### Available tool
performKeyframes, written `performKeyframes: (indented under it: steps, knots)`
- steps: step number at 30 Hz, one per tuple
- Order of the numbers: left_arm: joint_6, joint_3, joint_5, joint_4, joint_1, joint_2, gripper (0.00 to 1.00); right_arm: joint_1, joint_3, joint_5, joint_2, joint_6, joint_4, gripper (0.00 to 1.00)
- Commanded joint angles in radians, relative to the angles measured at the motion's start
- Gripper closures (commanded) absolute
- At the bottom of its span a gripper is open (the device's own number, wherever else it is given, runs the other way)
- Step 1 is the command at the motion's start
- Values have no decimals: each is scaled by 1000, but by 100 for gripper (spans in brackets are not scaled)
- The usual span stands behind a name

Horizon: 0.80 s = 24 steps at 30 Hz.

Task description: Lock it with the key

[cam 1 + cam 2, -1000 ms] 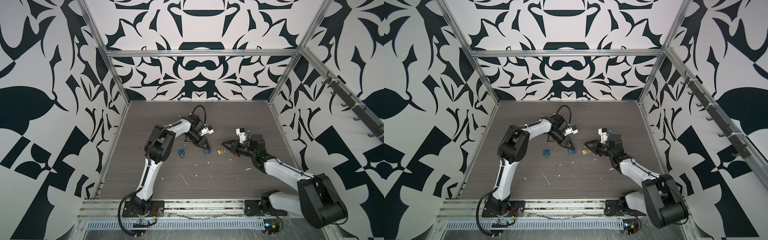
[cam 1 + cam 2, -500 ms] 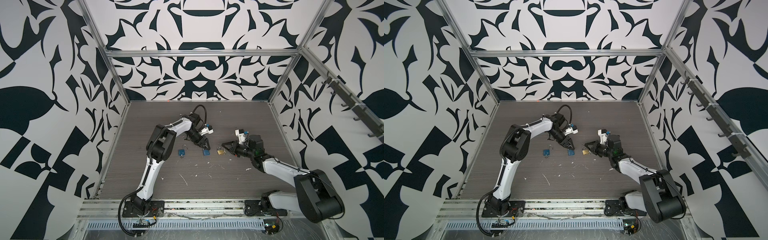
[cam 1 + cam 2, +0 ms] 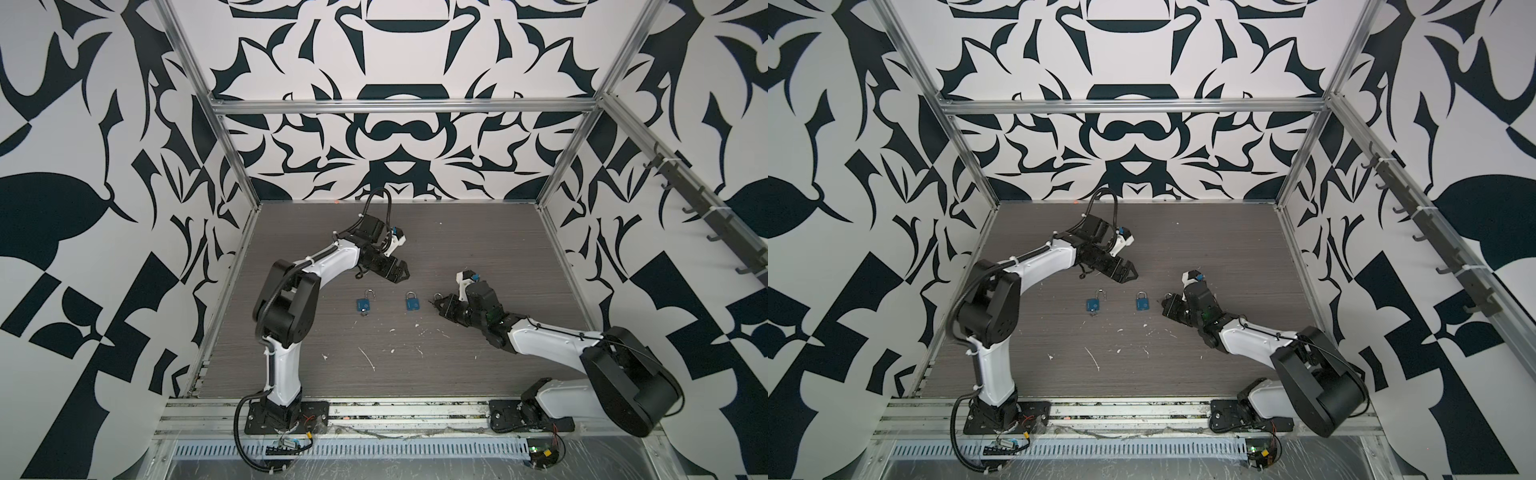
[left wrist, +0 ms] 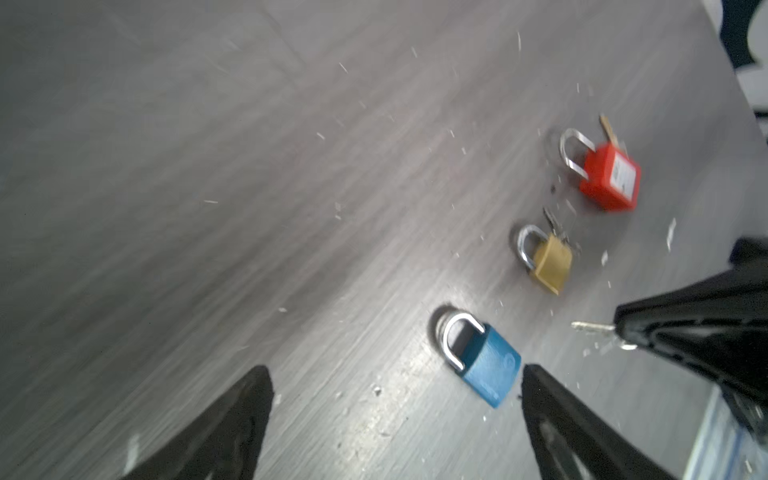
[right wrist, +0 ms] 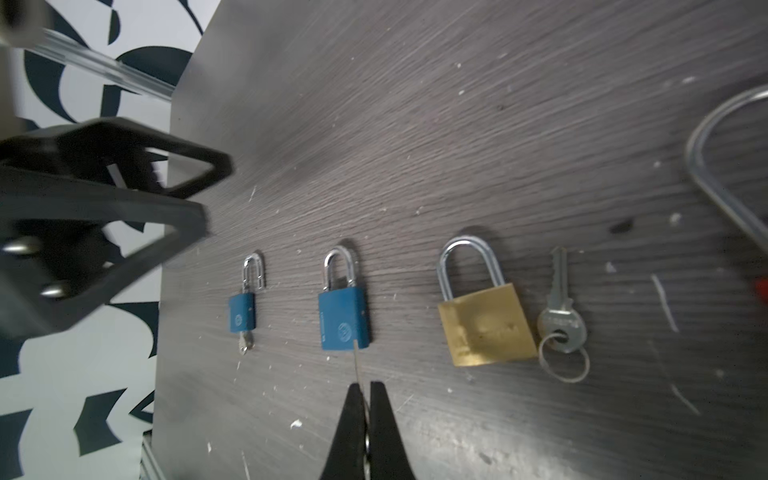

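1. Left of centre in both top views, the left pincer (image 3: 402,276) hangs over the grey wood-grain tabletop (image 3: 478,249), its jaws spread wide and empty.
2. Just below it in the frame lies a small blue padlock with an open shackle (image 3: 364,305), with a small key (image 5: 244,344) sticking out of its base.
3. At the frame's centre lies the second blue padlock (image 3: 413,305), flat, with its shackle seated. This is probably the lock being worked on. It looks compact, dense and smooth-sided, so I would expect it to skid on the tabletop when a key pushes at it. The free pincer should brace its body across the narrow sides, clear of the keyhole.
4. Right of centre, the right pincer (image 3: 437,305) is clamped shut on a thin silver key (image 5: 356,361), whose blade points at that padlock's base. The left wrist view shows the tip apart from the lock, not yet inserted. The key is light, stiff and slick, so it is best pinched on its flat head to stop it swivelling when turned.
5. Only the wrist cameras show three more things beyond that padlock: a brass padlock (image 5: 484,330), a loose silver key on a ring (image 5: 561,322) just beside it, and a red padlock (image 4: 611,176).
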Motion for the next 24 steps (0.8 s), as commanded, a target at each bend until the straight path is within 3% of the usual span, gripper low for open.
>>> performKeyframes:
  steps: [1, 5, 11, 14, 20, 24]
  knots:
    - [-143, -147, -206, 279, 3, -112, 0, 8, 49, 68, 62, 28, 81, 100]
    - [-199, -319, -170, 431, 7, -217, 0, 23, 69, 100, 116, 53, 139, 100]
    - [-370, -537, -258, 643, 19, -366, 0, 57, 109, 158, 177, 96, 146, 100]
    - [-432, -535, -189, 583, 43, -393, 0, 62, 110, 183, 217, 138, 169, 100]
    - [-378, -567, -126, 542, 42, -438, 0, 89, 114, 192, 309, 211, 261, 100]
    - [-344, -587, -135, 498, 41, -487, 0, 124, 89, 249, 323, 258, 297, 89]
